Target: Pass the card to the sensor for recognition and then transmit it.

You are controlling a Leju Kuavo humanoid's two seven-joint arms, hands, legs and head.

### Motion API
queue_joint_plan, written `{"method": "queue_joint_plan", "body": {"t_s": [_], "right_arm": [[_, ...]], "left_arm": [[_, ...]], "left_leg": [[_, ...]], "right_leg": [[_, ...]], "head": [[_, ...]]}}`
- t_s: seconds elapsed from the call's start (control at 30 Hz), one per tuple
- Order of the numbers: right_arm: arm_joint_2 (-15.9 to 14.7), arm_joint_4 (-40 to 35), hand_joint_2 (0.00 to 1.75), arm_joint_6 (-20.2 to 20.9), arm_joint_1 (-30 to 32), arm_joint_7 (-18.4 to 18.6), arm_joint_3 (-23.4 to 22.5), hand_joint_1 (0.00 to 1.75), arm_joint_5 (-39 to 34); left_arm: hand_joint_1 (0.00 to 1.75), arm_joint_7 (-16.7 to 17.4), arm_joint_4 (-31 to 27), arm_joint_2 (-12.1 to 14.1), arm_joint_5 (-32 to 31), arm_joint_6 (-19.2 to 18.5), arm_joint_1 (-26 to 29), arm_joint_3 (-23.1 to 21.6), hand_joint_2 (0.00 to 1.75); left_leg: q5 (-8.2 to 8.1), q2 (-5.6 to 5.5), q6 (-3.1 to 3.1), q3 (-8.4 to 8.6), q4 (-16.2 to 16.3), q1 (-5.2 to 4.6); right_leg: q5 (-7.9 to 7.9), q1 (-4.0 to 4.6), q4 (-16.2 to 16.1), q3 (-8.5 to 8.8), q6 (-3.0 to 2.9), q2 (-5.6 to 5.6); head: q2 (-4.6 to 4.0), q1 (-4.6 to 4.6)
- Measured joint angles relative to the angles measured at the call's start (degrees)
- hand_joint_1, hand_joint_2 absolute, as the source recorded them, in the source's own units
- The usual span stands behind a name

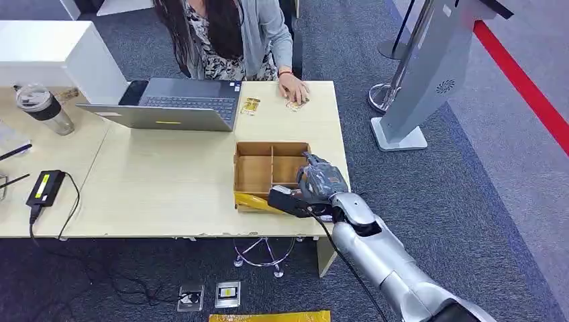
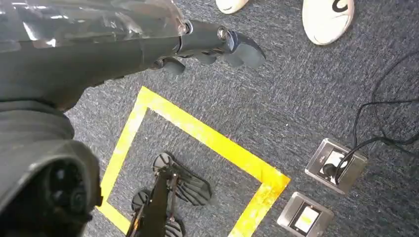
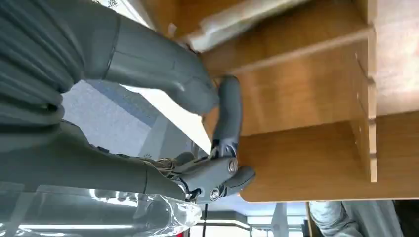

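Observation:
My right hand hangs over the right end of a wooden divided box near the table's front edge. In the right wrist view the thumb and a dark finger curve toward each other at the box's wooden wall. Whether anything is between them is unclear. A yellow card lies beside the laptop. A second card is partly under a seated person's hand. My left hand hangs above the carpet, fingers loosely extended, holding nothing.
A grey laptop stands at the back of the light table. A tumbler and a black adapter are at the left. A grey leaning terminal stands on the carpet to the right. A strip of yellow tape lies at the box's front.

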Motion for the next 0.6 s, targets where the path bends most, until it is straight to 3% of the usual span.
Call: {"method": "queue_joint_plan", "body": {"t_s": [0.3,0.33,0.37,0.4,0.43,0.6], "right_arm": [[0.02,0.0,1.75,-0.13,0.26,-0.83,0.02,1.75,-0.24],[0.0,0.0,1.75,-0.13,0.26,-0.9,0.02,1.54,-0.26],[0.0,0.0,1.75,-0.13,0.26,-1.01,0.02,0.1,-0.35],[0.02,0.02,1.75,-0.13,0.26,-1.09,0.02,0.1,-0.46],[0.0,0.04,1.75,-0.18,0.28,-1.16,0.04,0.0,-0.57],[0.02,0.28,1.75,-1.77,0.07,-1.4,0.04,0.0,-0.9]], "left_arm": [[0.0,0.41,0.0,0.0,0.04,0.31,0.0,0.0,0.0],[0.0,0.41,0.0,0.0,0.04,0.33,0.0,0.0,0.0],[0.0,0.44,0.0,0.0,0.04,0.37,0.0,0.0,0.0],[0.0,0.44,0.0,0.0,0.07,0.42,0.0,0.0,0.0],[0.0,0.44,0.0,0.0,0.09,0.5,0.0,0.0,0.0],[0.0,0.54,0.0,0.0,0.24,0.81,0.0,0.0,0.0]], "left_leg": [[0.0,0.0,0.0,0.0,0.0,0.0],[0.0,0.0,0.0,0.0,0.0,0.0],[0.0,0.0,0.0,0.0,0.0,0.0],[0.0,0.01,0.0,0.0,0.0,0.0],[0.0,0.01,0.0,0.0,0.0,0.0],[0.0,0.02,0.0,0.01,0.0,0.0]], "right_leg": [[0.0,0.0,0.0,0.0,0.0,0.0],[0.0,0.0,0.0,0.0,0.0,0.0],[0.0,0.0,0.0,0.0,0.0,0.01],[0.0,0.0,0.0,0.0,0.0,0.01],[0.0,0.0,0.0,0.0,0.0,0.01],[0.0,0.0,0.0,0.0,-0.01,0.02]], "head": [[0.0,0.0],[0.0,0.0],[0.0,0.0],[0.0,0.0],[0.0,0.0],[0.0,0.02]]}}
